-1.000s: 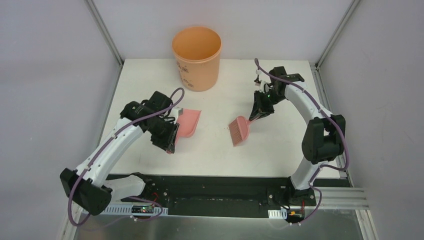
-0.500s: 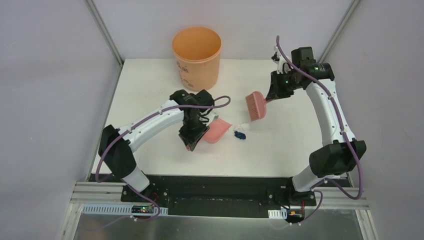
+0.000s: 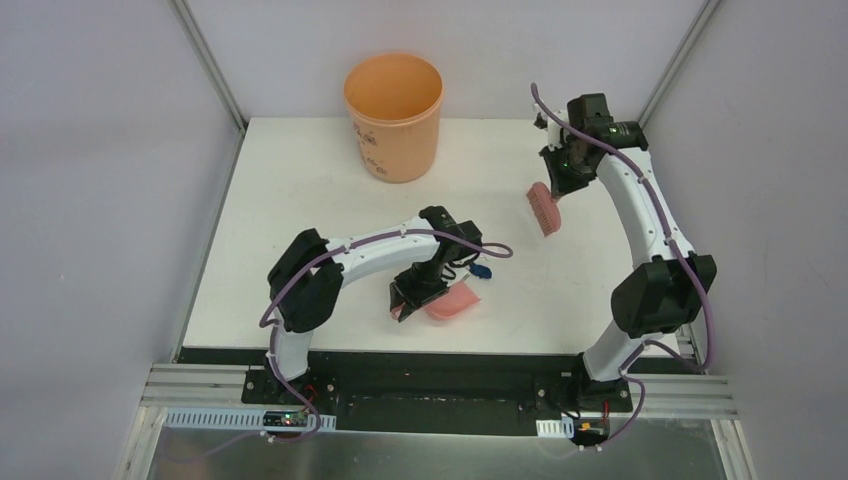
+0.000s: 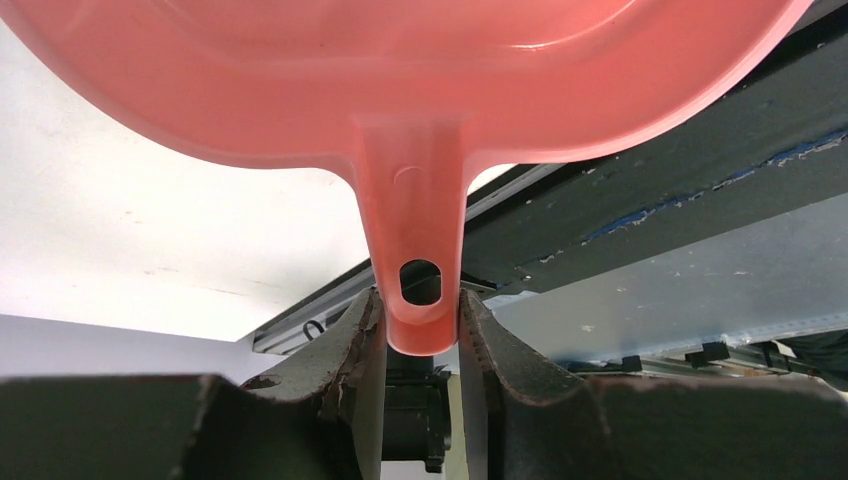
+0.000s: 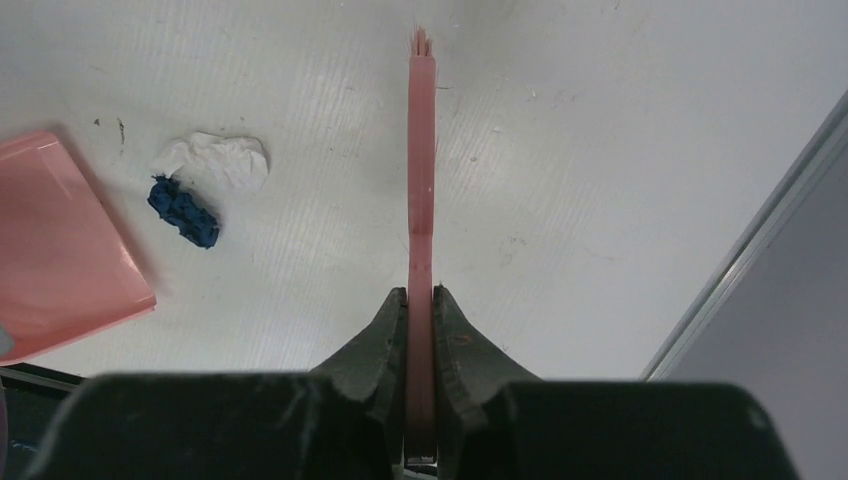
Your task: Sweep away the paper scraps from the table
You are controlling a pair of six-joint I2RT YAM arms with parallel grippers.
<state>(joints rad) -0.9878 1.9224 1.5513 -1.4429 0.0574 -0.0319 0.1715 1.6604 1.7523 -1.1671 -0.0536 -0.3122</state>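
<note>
My left gripper [image 4: 421,318] is shut on the handle of the pink dustpan [image 4: 400,80]. In the top view the dustpan [image 3: 452,302] lies near the table's [image 3: 300,180] front edge, with the left gripper [image 3: 408,298] just left of it. A dark blue paper scrap [image 3: 483,270] sits just behind the pan. The right wrist view shows that blue scrap [image 5: 183,212] touching a white scrap [image 5: 220,160], next to the pan's lip [image 5: 60,250]. My right gripper [image 5: 421,300] is shut on the pink brush [image 5: 421,180], held above the table at the right rear [image 3: 543,207].
An orange bucket [image 3: 393,115] stands at the back centre of the table. Grey walls and metal posts [image 3: 205,60] frame the table. A black base rail [image 3: 430,375] runs along the near edge, close to the dustpan.
The left arm has folded inward, carrying the dustpan right and toward the near edge. The right arm has carried the brush toward the back right, away from the scraps.
</note>
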